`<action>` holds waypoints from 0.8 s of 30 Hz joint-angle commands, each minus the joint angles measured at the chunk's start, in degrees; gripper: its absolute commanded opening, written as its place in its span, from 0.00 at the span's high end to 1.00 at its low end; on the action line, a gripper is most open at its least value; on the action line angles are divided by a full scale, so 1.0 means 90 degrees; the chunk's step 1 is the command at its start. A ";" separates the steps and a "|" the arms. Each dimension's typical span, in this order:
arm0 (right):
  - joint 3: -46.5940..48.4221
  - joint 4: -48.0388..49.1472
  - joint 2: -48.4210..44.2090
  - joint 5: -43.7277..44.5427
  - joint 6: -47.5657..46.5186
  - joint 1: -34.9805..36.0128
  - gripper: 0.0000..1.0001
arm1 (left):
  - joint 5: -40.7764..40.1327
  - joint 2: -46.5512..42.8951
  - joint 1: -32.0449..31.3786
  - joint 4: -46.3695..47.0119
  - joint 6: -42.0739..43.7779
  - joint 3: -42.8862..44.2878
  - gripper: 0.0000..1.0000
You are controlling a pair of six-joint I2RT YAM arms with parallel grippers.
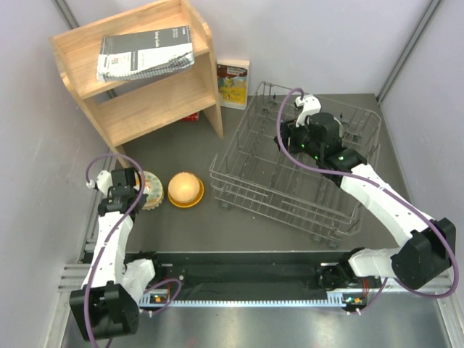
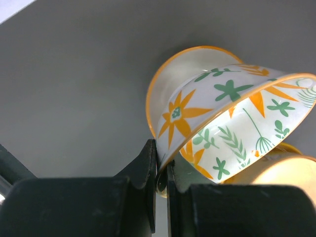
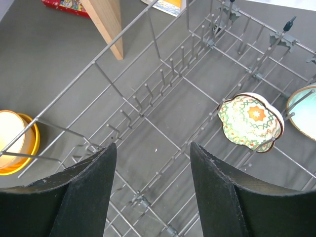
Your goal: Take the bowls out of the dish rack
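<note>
Grey bench [image 1: 254,233] | left end effector [image 2: 162,165] clamped on floral bowl [image 2: 222,98], orange bowl [image 1: 185,188] at 3 o'clock | right end effector [image 3: 151,148] apart over dish rack [image 1: 261,193]

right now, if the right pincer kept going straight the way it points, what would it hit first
Probably the dish rack itself: the open right pincer points at its wire floor and short tines. The scalloped bowl sits right of that line. Depth is hard to judge.
</note>
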 commanded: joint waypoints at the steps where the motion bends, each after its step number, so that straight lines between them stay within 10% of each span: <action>1: 0.0019 0.0175 -0.0227 -0.0071 -0.0007 -0.0075 0.39 | 0.0282 -0.0025 0.0388 0.0756 -0.0168 -0.0266 1.00; 24: -0.0176 0.0204 -0.0158 -0.0139 0.0032 -0.0085 0.39 | 0.1240 0.0327 0.0731 0.1274 -0.0050 -0.0501 0.91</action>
